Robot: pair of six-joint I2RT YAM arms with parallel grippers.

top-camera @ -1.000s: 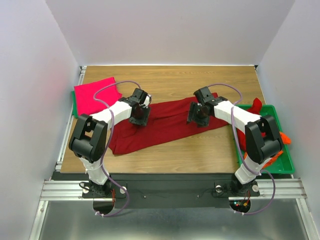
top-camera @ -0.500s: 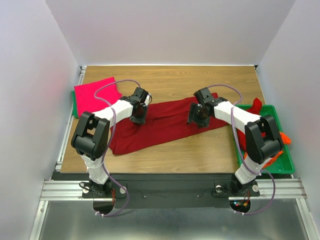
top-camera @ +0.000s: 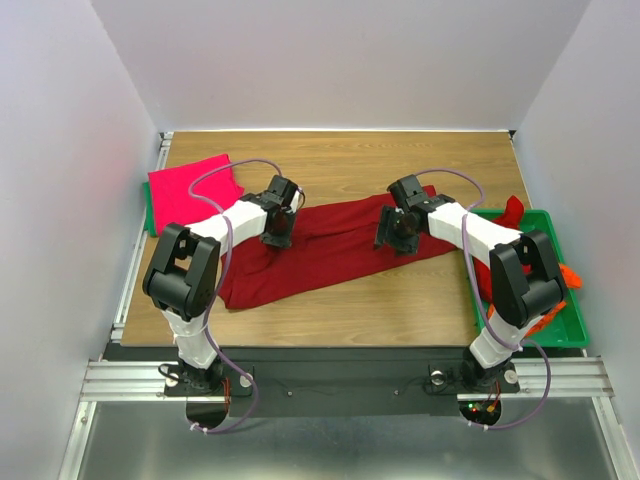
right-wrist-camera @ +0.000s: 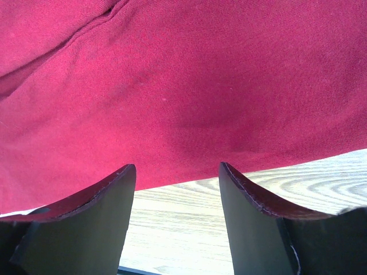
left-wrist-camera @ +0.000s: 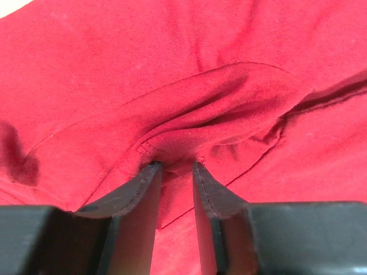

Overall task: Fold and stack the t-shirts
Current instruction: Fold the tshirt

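Note:
A dark red t-shirt (top-camera: 335,245) lies spread crosswise over the middle of the wooden table. My left gripper (top-camera: 277,230) is down on its left part; in the left wrist view the gripper (left-wrist-camera: 174,166) has its jaws nearly together, around a bunched fold of the shirt (left-wrist-camera: 200,69) at the tips. My right gripper (top-camera: 396,234) is over the shirt's right part; in the right wrist view it (right-wrist-camera: 176,169) is open and empty at the hem of the shirt (right-wrist-camera: 172,86). A folded bright pink-magenta t-shirt (top-camera: 192,190) lies at the far left.
A green tray (top-camera: 560,335) at the right edge holds a dark red shirt (top-camera: 512,210) and an orange one (top-camera: 567,272). A green edge (top-camera: 148,216) shows under the pink shirt. Bare wood (right-wrist-camera: 189,223) lies below the right jaws. White walls enclose the table.
My left gripper has shifted slightly on the shirt. The right arm has not moved.

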